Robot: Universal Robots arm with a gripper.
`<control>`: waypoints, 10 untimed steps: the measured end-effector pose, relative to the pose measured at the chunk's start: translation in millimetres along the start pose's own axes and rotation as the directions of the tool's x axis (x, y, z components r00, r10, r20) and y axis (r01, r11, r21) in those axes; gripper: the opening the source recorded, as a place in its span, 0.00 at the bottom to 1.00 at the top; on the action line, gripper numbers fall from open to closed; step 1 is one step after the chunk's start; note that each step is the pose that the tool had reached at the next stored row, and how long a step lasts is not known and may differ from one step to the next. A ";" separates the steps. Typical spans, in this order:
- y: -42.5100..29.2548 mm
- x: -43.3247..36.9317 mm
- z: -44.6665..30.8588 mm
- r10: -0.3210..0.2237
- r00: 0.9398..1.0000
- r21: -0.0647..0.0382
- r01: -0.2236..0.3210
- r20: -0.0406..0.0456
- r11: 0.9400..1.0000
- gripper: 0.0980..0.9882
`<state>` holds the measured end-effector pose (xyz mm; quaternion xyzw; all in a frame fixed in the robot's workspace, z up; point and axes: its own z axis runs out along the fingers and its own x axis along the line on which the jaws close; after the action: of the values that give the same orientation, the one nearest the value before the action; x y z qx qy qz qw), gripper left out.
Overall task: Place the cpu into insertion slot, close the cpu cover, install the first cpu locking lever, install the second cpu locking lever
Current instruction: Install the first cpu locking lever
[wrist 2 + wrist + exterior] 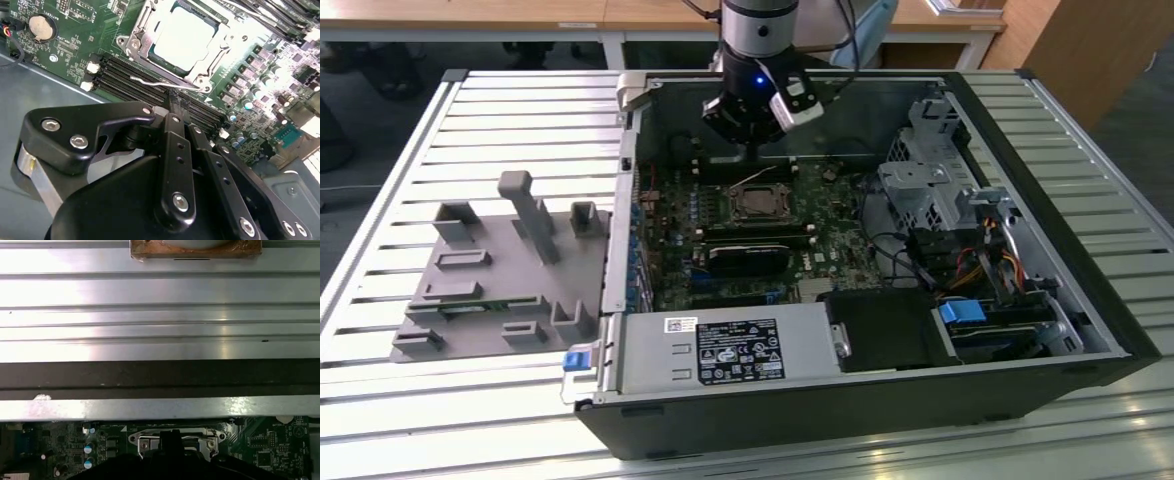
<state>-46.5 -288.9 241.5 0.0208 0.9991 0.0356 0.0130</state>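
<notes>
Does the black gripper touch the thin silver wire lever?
Cannot tell. In the second wrist view the black gripper ends right at the thin silver wire lever, hiding any contact or gap.

The cpu [182,37], a dull silver square, lies flat in the socket [207,75]. The silvery windowed cover [136,40] frames it. A thin wire lever [150,81] runs along one edge.

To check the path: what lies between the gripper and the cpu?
In the second wrist view, a thin wire locking lever and the near rim of the cpu cover lie between the gripper and the cpu.
</notes>
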 end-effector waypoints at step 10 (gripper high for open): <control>-0.4 -7.7 10.0 0.000 1.000 -0.001 0.000 0.000 1.000 0.01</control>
<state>-38.5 -288.9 231.8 0.0208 0.9991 0.0360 0.0130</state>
